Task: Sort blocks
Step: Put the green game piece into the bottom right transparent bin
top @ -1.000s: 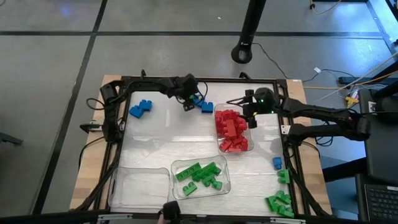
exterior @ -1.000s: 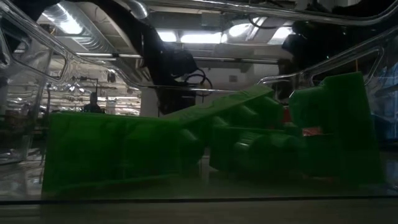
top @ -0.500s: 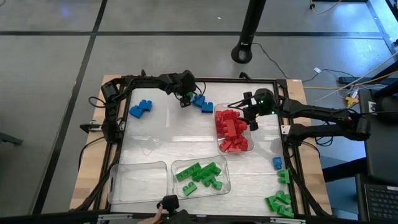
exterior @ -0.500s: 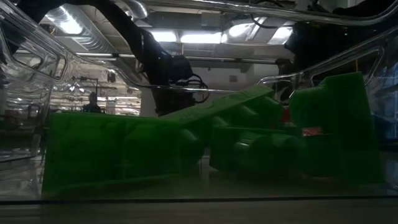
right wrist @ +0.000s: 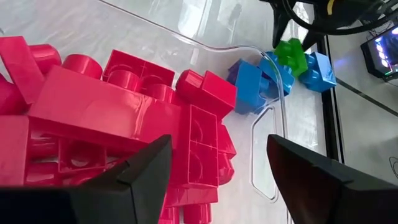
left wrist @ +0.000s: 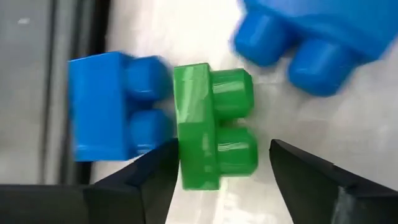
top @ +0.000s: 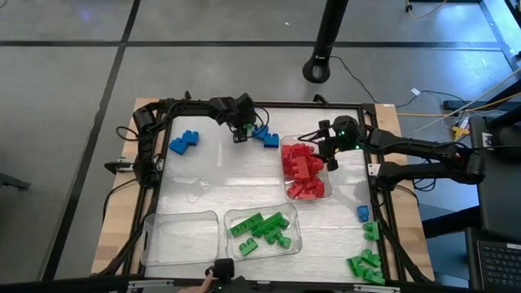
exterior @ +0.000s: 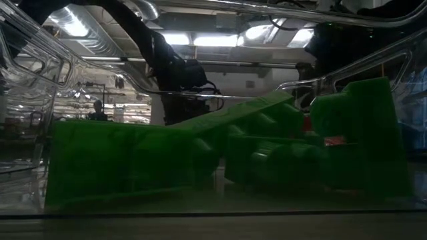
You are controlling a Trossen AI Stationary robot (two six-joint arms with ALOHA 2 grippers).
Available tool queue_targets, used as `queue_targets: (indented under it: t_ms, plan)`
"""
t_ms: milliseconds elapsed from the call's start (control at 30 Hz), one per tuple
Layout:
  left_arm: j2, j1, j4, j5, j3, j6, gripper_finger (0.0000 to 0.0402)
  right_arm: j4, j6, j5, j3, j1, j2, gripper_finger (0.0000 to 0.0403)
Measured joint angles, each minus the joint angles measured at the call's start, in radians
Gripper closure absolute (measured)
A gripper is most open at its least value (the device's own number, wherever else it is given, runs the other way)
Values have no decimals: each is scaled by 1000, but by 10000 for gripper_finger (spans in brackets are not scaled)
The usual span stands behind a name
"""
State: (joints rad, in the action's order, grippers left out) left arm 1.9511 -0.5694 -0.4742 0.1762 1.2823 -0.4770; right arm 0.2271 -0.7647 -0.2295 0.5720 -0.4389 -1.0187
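My left gripper (top: 241, 133) is at the table's far side, open and pointing down. Its fingers stand on either side of a small green block (left wrist: 214, 134) that lies on the table, also seen in the high view (top: 245, 128). A blue block (left wrist: 112, 115) lies against the green block's base. Another blue block (left wrist: 311, 37) lies just beyond the green block's studs. My right gripper (top: 329, 153) is open and empty (right wrist: 217, 180) over the far right end of the clear tray of red blocks (top: 305, 169). My left gripper's fingers straddle the green block from above. One fingertip (left wrist: 163, 163) shows right at the edge of the block's base (left wrist: 186, 168), but I cannot tell whether it touches. The other finger (left wrist: 292, 168) stands clear of the studs.
A clear tray of green blocks (top: 262, 230) and an empty clear tray (top: 181, 240) stand at the near edge. Blue blocks (top: 186, 142) lie at far left. One blue block (top: 362, 213) and loose green blocks (top: 366, 262) lie at near right. A person's hand (top: 203, 285) shows at the near edge.
My left gripper has moved only a little, over the green block.
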Motion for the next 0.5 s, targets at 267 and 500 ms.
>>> queue_targets:
  t_ms: [267,500]
  plan:
    - [0,0,-10,-58,0,15,185,0,0,0,0,0,0,141]
    - [11,0,7,-43,-1,58,186,-2,0,0,0,0,-1,141]
